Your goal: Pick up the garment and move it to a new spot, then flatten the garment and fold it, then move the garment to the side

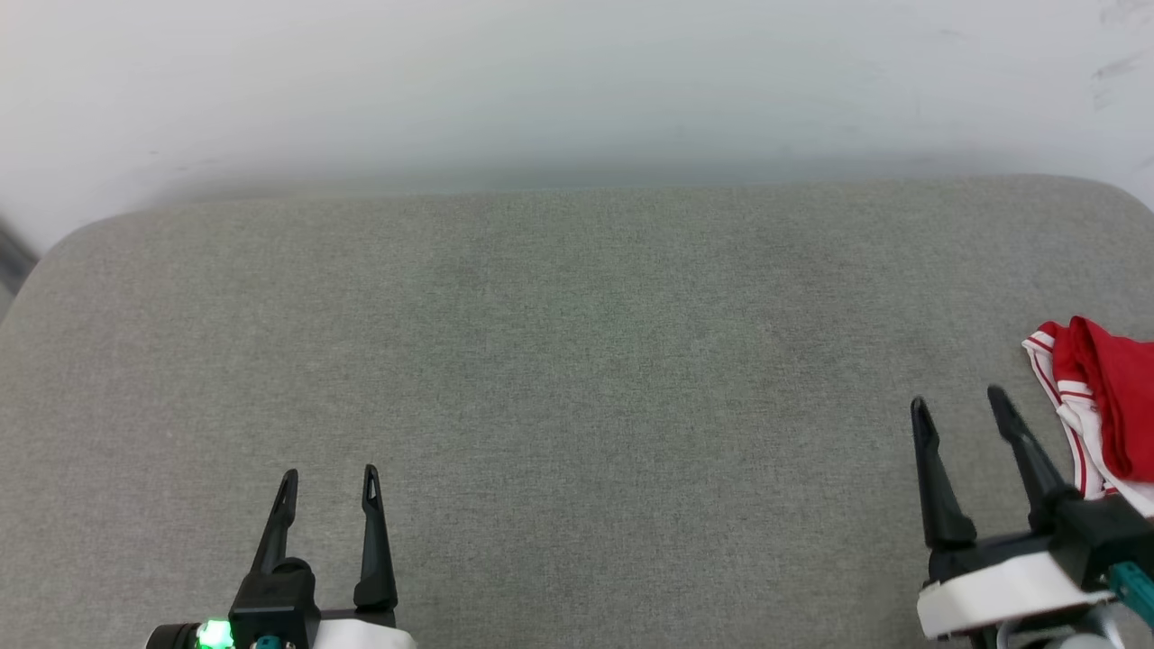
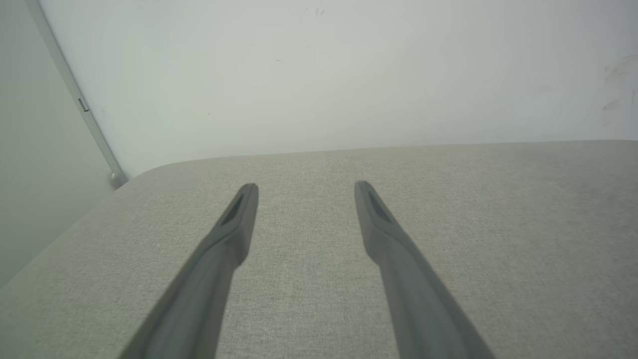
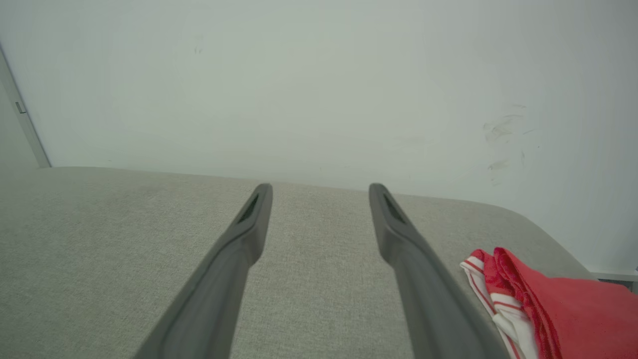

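Head view: two grippers, both empty. Left gripper (image 1: 329, 471) at near left, fingers spread wide, touching nothing. Right gripper (image 1: 956, 397) at near right, spread just as wide. One shirt (image 1: 1113, 406) lies just right of it — bunched red cloth with white, red-striped trim, at the right edge of the grey cushion (image 1: 577, 361).

Left wrist view: fingers apart over bare cushion.

Right wrist view: fingers apart — shirt heaped to their right.

garment (image 1: 1113, 410) | red, white striped trim | bunched | far right edge of grey cushion (image 1: 577, 406)
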Controlling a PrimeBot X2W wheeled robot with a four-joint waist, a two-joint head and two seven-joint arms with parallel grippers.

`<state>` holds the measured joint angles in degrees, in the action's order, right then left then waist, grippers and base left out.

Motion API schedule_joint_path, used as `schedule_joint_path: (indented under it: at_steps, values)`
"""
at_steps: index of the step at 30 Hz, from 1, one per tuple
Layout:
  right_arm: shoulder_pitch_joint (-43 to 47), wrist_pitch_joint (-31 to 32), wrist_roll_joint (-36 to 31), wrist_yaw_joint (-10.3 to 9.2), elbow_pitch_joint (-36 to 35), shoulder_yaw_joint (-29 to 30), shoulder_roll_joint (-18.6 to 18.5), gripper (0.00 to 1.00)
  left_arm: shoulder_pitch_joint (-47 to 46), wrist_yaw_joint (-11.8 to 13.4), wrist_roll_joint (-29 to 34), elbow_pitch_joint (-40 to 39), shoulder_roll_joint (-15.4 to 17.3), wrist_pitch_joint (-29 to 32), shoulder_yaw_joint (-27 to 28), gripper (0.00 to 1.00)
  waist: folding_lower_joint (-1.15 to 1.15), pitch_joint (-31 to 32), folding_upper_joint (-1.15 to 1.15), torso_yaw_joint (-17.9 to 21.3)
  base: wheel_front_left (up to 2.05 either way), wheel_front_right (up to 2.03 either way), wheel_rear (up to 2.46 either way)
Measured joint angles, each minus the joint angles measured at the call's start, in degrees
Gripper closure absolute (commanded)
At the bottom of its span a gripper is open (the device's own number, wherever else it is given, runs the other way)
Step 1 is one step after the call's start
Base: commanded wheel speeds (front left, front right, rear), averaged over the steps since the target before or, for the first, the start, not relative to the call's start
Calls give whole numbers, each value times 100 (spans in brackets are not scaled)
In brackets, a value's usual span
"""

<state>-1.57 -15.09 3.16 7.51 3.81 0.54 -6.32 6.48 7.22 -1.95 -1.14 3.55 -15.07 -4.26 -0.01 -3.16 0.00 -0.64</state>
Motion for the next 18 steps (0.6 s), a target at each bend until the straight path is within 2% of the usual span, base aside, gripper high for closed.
schedule_joint_path:
  at_steps: [8, 18]
  values:
    - [664, 1, 60, 0, -247, 216, 233, 0, 93, -97, -34, 38, -22, 1, 27, 0, 0, 119, 0, -41, 0, 0, 0]
    - [895, 1, 82, 0, -460, 237, 309, 0, 213, -187, -38, 92, -38, 0, 58, 0, 0, 196, 0, -86, 0, 0, 0]
